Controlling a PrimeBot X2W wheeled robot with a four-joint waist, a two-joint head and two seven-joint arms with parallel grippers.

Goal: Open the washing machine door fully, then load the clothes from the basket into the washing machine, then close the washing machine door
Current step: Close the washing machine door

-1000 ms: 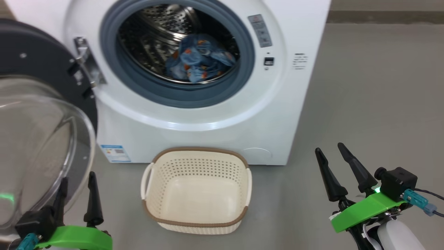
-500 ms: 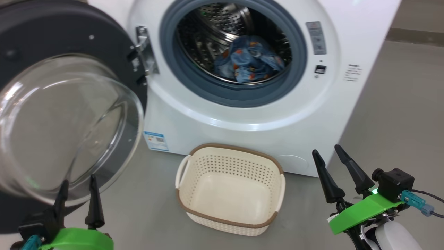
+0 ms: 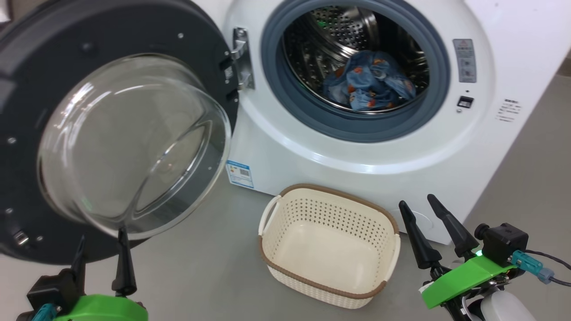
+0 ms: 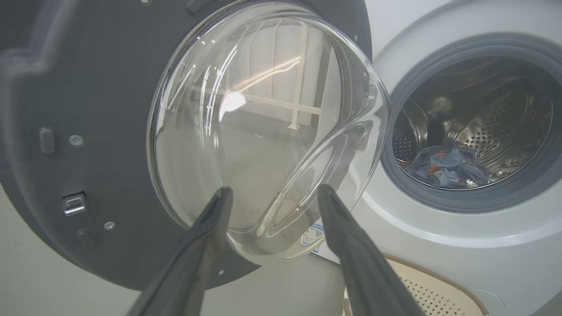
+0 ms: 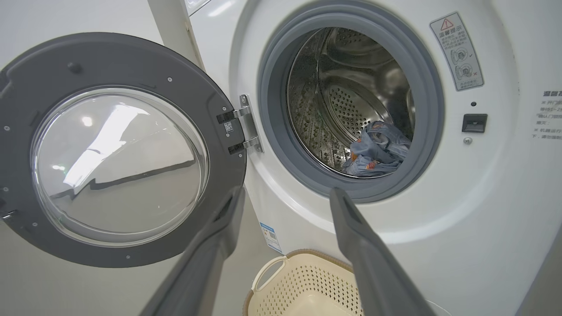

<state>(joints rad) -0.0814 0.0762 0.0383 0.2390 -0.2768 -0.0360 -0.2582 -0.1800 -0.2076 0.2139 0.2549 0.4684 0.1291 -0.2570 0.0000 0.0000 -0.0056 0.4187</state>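
With the clothes (image 3: pixel 370 87) lying in the drum (image 3: pixel 339 40) of the washing machine (image 3: pixel 357 169) and the basket (image 3: pixel 321 285) on the floor (image 3: pixel 205 258) before it empty, shutting seems all that is left. The washing machine door (image 3: pixel 35 80) stands swung wide on its hinge (image 3: pixel 241 58) left of the opening, its glass bowl (image 3: pixel 134 142) bulging toward the left pincer (image 3: pixel 101 236), which hangs just below it, apart and empty. The right pincer (image 3: pixel 416 200), likewise apart and empty, sits well off beyond the basket, so the left arm looks nearer.
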